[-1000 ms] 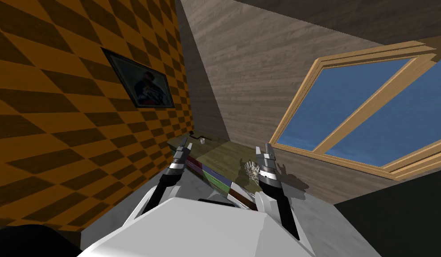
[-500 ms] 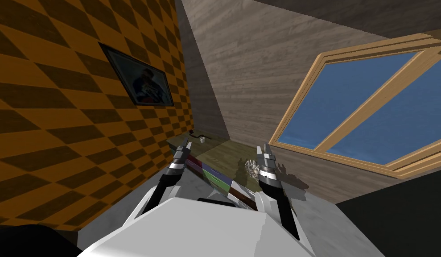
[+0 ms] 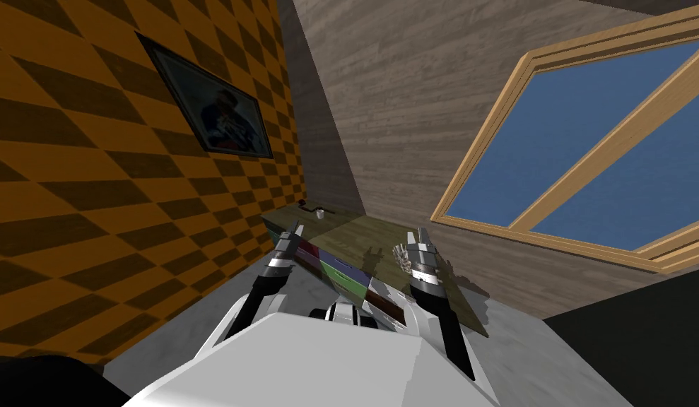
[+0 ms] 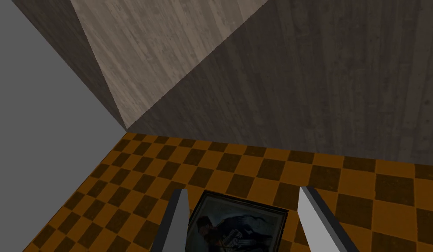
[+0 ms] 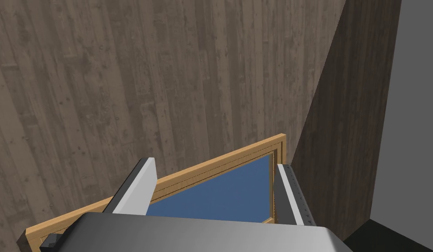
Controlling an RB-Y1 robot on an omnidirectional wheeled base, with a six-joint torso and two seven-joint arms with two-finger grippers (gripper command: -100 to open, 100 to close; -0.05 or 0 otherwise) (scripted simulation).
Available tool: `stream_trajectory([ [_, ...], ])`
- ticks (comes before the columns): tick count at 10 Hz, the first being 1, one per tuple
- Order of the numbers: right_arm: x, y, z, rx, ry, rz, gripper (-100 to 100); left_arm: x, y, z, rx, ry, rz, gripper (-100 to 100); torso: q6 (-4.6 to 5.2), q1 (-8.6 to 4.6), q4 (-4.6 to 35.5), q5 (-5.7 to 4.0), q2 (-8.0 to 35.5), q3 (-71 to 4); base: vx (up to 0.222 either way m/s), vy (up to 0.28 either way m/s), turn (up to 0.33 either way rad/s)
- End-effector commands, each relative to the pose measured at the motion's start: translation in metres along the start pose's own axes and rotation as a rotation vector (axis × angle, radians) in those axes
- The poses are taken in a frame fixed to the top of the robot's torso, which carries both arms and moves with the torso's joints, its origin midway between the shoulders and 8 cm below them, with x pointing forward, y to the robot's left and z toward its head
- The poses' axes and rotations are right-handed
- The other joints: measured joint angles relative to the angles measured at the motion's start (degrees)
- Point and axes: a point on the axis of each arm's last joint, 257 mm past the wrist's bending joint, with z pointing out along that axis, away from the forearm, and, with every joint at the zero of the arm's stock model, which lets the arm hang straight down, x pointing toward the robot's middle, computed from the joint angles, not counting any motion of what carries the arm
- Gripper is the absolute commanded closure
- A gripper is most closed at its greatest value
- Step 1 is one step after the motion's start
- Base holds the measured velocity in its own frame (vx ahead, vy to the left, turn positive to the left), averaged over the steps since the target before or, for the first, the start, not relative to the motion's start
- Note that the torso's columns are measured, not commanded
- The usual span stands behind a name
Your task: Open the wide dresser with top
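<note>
Two robot arms reach forward side by side over a grey floor [image 3: 178, 332]. The left gripper [image 3: 295, 227] has its two thin grey fingers [image 4: 178, 218] spread apart with nothing between them. The right gripper [image 3: 419, 235] is likewise spread, and its fingers [image 5: 139, 188] hold nothing.

Just beyond both grippers stands the wide, low dresser with a flat olive-brown wooden top [image 3: 348, 237], set in the room's corner. Beneath the top's near edge runs a row of drawer fronts: purple [image 3: 309, 256], green [image 3: 344, 274] and dark brown [image 3: 383, 300]. The left gripper is in front of the dresser's left end, and the right gripper is near its right part.

On the top, a pale spiky ornament [image 3: 400, 256] sits beside the right gripper. At the far left corner are a small white cup [image 3: 317, 212] and a small dark item [image 3: 302, 205].

Behind, to the left, is an orange and brown chequered wall [image 3: 93, 177] with a dark-framed picture [image 3: 213, 113]. Ahead is a grey wood-plank wall [image 3: 390, 106] with a light wooden window [image 3: 588, 141] with blue panes.
</note>
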Motion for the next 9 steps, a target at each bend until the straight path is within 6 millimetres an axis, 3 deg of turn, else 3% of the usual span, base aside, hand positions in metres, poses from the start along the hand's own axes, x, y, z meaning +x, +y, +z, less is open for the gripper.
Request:
stream_trajectory([
  [1, 0.000, 0.000, 0.000, 0.001, 0.000, 0.000, 0, 0.006, 0.017, -0.004, -0.019, 0.040, 0.020, -100, 0.01, 0.01, 1.9, 0.01, 1.9, -4.0, 0.007, -0.005, -0.026],
  [9, 0.000, 0.000, 0.000, 0.001, 0.000, 0.000, 0, 0.017, 0.076, -0.018, -0.084, 0.091, 0.043, -100, 0.00, 0.00, 2.7, 0.00, 2.7, -5.4, 0.006, -0.005, -0.022],
])
